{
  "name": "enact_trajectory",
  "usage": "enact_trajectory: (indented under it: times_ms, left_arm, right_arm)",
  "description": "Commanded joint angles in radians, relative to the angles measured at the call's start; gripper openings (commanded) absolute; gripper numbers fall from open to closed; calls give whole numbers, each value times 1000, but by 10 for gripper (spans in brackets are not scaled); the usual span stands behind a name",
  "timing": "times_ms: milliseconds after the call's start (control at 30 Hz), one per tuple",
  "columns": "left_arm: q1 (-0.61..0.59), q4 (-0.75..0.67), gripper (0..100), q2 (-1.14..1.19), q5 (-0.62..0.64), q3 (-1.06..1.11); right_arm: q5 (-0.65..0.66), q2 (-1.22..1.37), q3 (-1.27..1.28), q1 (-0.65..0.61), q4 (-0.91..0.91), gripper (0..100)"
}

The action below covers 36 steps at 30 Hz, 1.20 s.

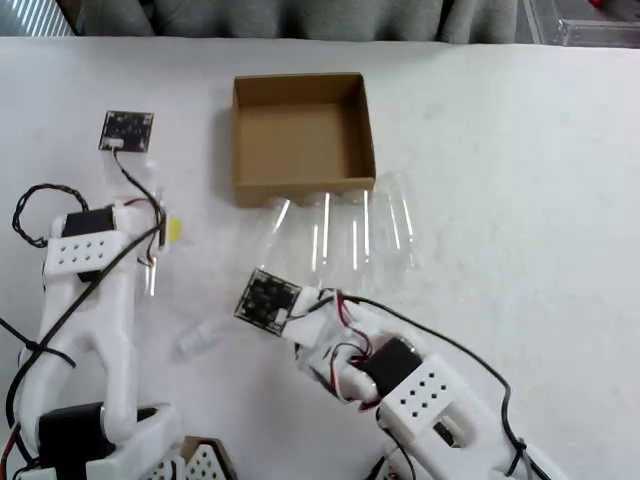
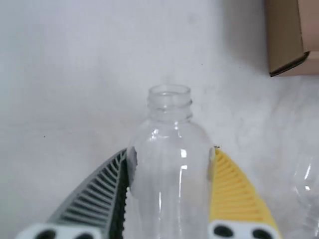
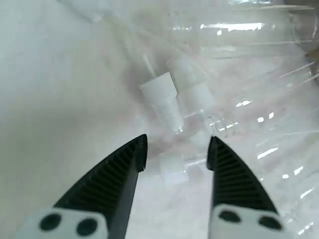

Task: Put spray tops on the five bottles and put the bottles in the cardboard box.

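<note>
Robotics lab bench. A bare circuit board (image 1: 127, 131) with loose wiring is mounted on the left arm above the claw (image 2: 171, 154); exposed cables (image 1: 30, 215) run along the white arm (image 1: 110, 330) behind it. A grey curtain (image 1: 300, 18) hangs well beyond.

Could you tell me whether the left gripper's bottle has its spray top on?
Off: the clear plastic bottle has a bare, open threaded neck.

No text, label, brand, number or sign is legible. The clear plastic bottle (image 2: 169, 169), centre of the left wrist view, and the brown cardboard box (image 1: 300, 135), upper centre of the high view, show plain surfaces.
</note>
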Motion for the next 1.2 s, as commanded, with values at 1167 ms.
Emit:
enact_trajectory:
  times_ms: [1167]
  left_arm:
    - [-24, -72, 20, -48, 5, 15]
  right_arm:
    - [110, 590, -212, -97, -282, 180]
